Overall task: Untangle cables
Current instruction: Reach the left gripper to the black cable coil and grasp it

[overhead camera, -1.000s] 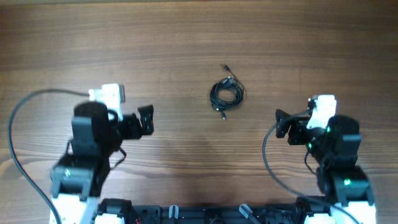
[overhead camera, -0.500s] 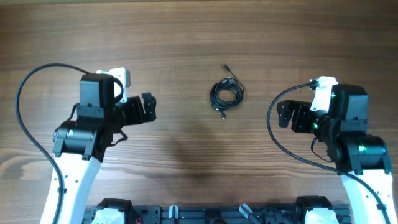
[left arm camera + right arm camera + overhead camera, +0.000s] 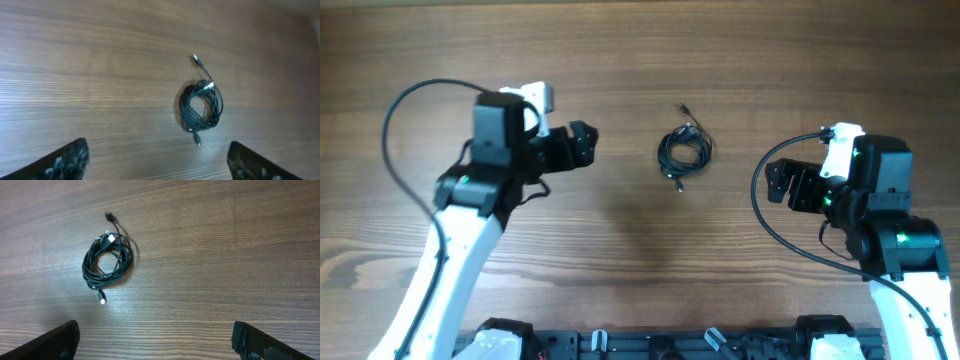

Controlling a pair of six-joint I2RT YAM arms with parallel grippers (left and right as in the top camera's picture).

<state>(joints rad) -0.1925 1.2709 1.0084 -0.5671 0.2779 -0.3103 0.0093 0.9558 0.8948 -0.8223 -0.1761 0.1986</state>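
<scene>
Wrist views catch pale plug tips on the cables (image 3: 200, 105); overhead blurs them. Coiled at the centre of the table (image 3: 640, 40), they sit between my wide-spread left gripper (image 3: 583, 143) and right gripper (image 3: 773, 183).

No readable text, label, brand, number or sign appears on anything in these views.

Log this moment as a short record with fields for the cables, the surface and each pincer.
object: thin black cables, bundled in one loose coil, small plug ends poking out
surface: brown wood-grain table, coil lying flat on it
left pincer: open, empty, left of the coil, not touching
right pincer: open, empty, right of the coil, not touching
task state: coil not yet untangled
</scene>
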